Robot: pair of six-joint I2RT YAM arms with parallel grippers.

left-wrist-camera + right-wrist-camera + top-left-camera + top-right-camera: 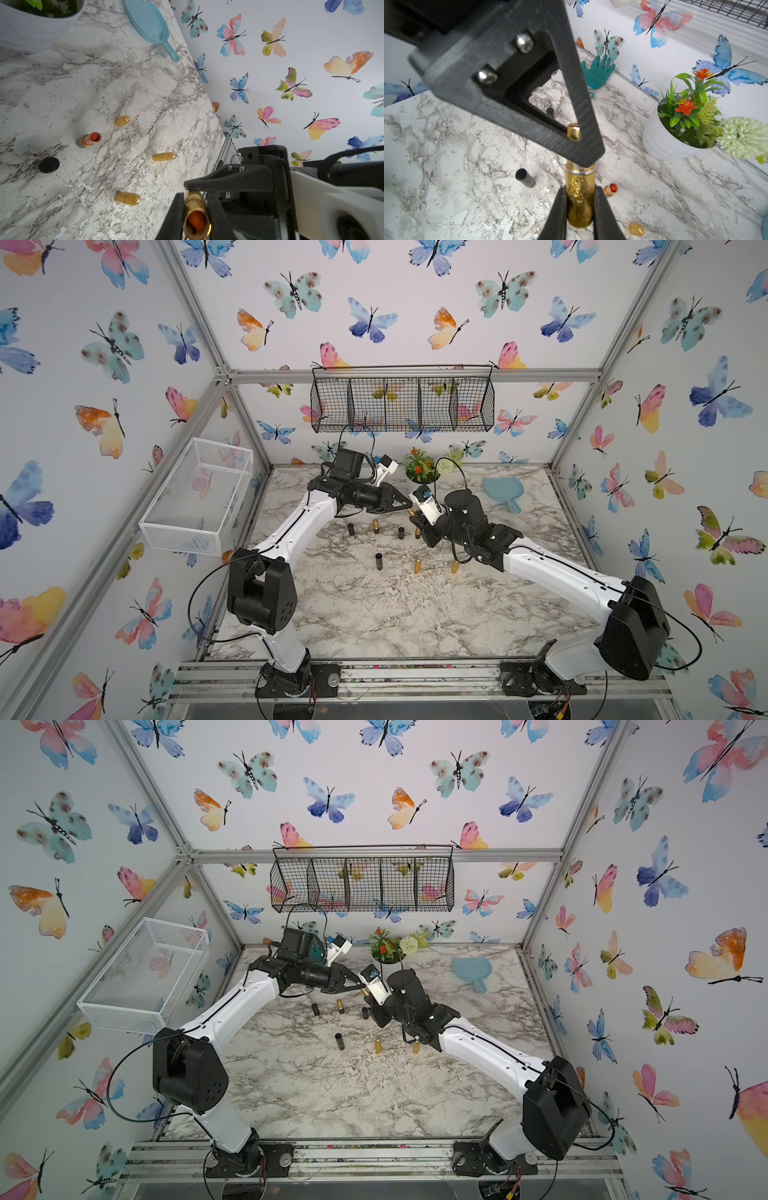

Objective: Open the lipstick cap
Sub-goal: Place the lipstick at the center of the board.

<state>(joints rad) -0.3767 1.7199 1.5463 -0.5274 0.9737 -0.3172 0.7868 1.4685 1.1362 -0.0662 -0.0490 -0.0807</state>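
Left gripper (194, 197): clenched on lipstick (196, 220) mouth.
Right gripper (580, 190): grasping barrel.
Lipstick: hammered gold, orange bullet.
Gold caps (417, 566): we count three, toward 5 o'clock.
Black tubes (351, 529): three.

Butterfly wallpaper (395, 285), marble tabletop (374, 614)

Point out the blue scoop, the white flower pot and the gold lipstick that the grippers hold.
blue scoop (500, 488): in a top view, on its flat pan.
white flower pot (660, 139): right wrist view, on its outer wall.
gold lipstick (579, 187): right wrist view, on its textured barrel.
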